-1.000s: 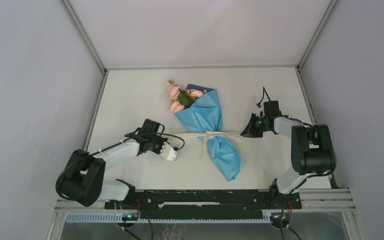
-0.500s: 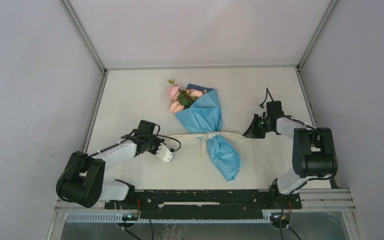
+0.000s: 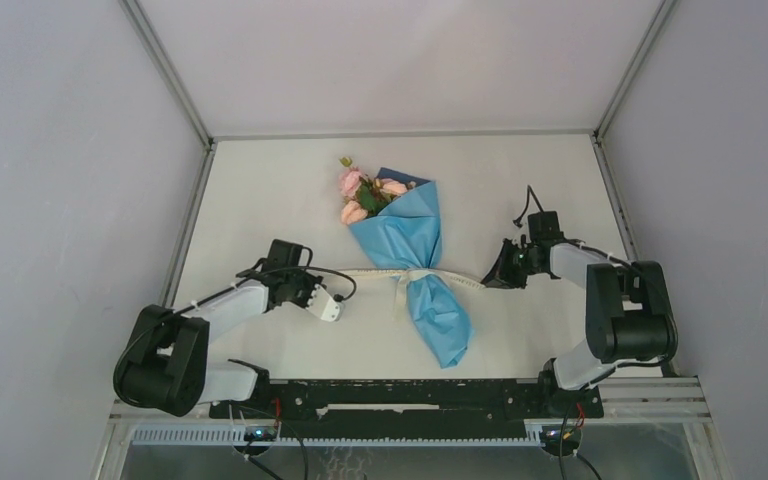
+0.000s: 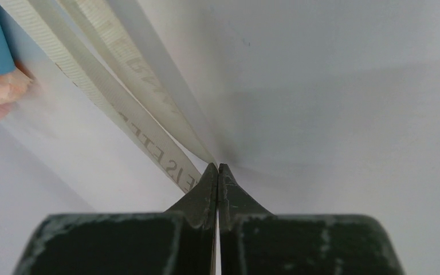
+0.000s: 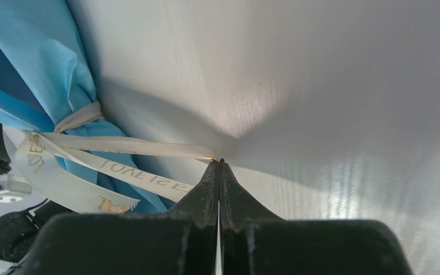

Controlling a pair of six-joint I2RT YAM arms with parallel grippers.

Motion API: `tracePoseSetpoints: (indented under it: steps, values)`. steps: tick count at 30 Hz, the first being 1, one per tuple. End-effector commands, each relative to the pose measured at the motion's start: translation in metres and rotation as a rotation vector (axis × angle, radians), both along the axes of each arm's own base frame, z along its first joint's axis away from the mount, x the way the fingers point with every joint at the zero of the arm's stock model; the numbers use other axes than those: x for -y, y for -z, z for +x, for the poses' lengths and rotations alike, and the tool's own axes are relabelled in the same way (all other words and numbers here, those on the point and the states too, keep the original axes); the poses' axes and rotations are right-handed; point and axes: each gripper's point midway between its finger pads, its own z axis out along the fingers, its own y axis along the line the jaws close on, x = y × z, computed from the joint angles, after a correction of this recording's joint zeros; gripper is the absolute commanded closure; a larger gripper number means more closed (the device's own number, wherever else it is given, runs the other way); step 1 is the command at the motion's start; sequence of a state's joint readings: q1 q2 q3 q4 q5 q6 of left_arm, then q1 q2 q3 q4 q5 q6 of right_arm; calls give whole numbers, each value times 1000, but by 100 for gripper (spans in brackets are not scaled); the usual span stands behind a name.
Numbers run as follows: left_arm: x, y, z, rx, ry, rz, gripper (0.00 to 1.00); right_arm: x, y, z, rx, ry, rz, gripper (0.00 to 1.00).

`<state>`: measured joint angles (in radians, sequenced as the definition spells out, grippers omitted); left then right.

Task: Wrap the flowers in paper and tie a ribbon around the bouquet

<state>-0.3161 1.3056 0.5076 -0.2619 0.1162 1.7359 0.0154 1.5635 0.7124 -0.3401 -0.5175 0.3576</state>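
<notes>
Two arms, one bundle between them. The left gripper (image 4: 217, 172) is pressed together, pinching one loop of the single ribbon's bow. Mid-table (image 3: 260, 190) lies one blue bouquet (image 3: 415, 250), showing three pink blooms (image 3: 350, 185), with the ribbon tied round its waist. The right gripper (image 5: 220, 166) pinches the other loop.

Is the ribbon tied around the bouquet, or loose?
Tied: the ribbon cinches the bouquet into a narrow waist, and a knot shows beside it.

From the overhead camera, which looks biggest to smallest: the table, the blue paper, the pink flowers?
Largest: table.
Then blue paper.
Smallest: pink flowers.
All lie at table level, so nearness barely matters.
</notes>
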Motion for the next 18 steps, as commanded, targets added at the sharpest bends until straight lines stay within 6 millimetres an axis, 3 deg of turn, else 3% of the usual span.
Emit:
tracePoseSetpoints:
  steps: [1, 7, 11, 18]
  values:
    - [-26, -11, 8, 30, -64, 51, 100, -10, 1, -15, -7, -21, -48, 100]
    - [-36, -12, 7, 35, -75, 64, 100, -41, -3, -44, -55, -93, 8, 100]
    - [-45, -12, 7, 38, -90, 78, 100, -71, 5, -77, -125, -196, 21, 100]
    - [-55, -10, 3, 30, -103, 92, 100, -67, 14, -102, -177, -184, 5, 100]
